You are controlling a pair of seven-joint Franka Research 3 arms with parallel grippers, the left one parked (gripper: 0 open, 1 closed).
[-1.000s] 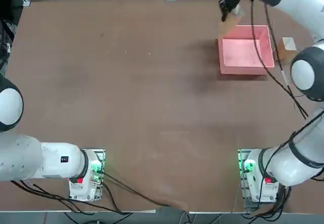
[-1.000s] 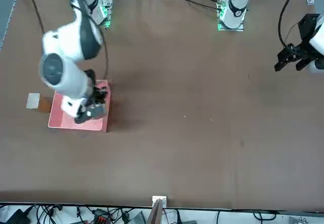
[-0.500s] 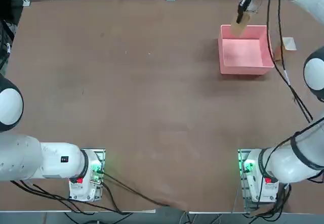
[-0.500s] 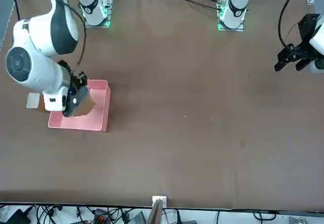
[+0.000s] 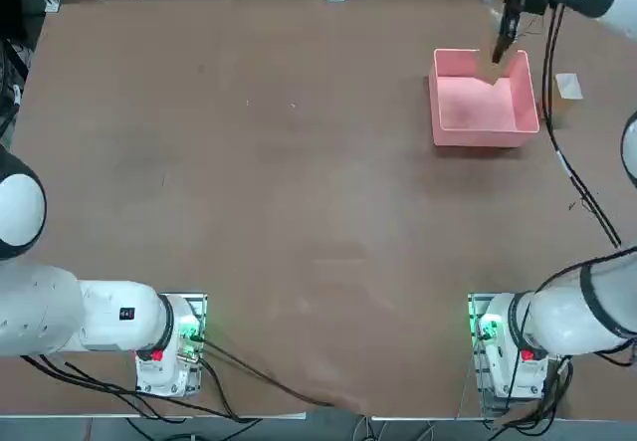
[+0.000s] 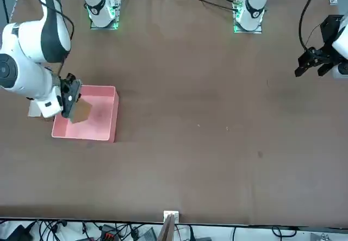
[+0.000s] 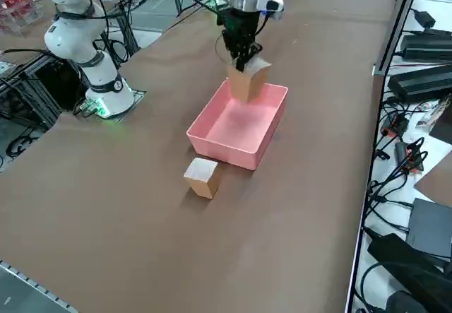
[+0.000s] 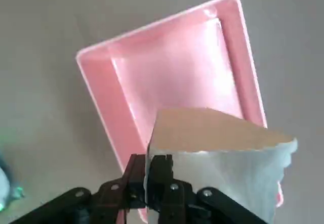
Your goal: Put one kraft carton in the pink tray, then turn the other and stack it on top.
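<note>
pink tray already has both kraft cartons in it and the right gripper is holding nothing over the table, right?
Not right. The pink tray is empty. The right gripper is shut on one kraft carton, held above the tray's far end, and the other carton sits on the table outside the tray. The right side view shows all of this.

A: Where's the pink tray?
B: Flat on the bench, floor bare.
A: The kraft cartons?
B: One carton hangs tilted above its far wall; the other carton sits just outside.
</note>
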